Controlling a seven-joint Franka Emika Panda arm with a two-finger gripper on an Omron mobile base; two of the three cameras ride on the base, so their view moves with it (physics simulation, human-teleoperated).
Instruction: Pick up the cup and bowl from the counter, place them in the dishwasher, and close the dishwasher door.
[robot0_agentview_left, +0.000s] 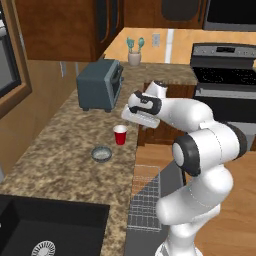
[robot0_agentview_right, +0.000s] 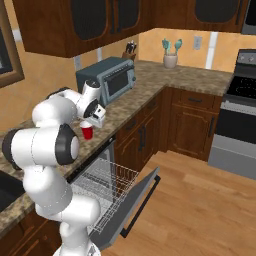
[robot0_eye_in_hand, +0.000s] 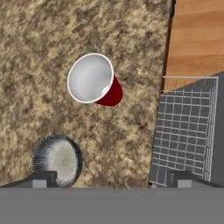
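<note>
gripper (robot0_eye_in_hand: 109, 177) wide open, holding nothing, hanging above the counter (robot0_agentview_left: 60, 150) and looking straight down on it. its two dark fingertips (robot0_eye_in_hand: 41, 178) show at the bottom of the hand view, spread well apart.

cup (robot0_agentview_left: 120, 135) stands upright on the counter, near the front edge, red with a whitish inside. in the hand view it sits up and left of centre, untouched. bowl (robot0_agentview_left: 101, 154) lies on the counter just beside the cup, on the sink side, apart from it. in the hand view the bowl is right next to the left fingertip; contact can't be told.

dishwasher (robot0_agentview_right: 107, 187) sits under the counter just below the cup, with its wire rack (robot0_agentview_right: 110, 182) pulled out. dishwasher door (robot0_agentview_right: 132, 205) is dropped open, tilted down toward the wooden floor.

toaster oven (robot0_agentview_left: 100, 85) sits further back on the counter. utensil holder (robot0_agentview_left: 134, 57) with teal utensils is in the far corner. stove (robot0_agentview_left: 225, 80) is on the right, sink (robot0_agentview_left: 50, 230) at the near left end of the counter.
</note>
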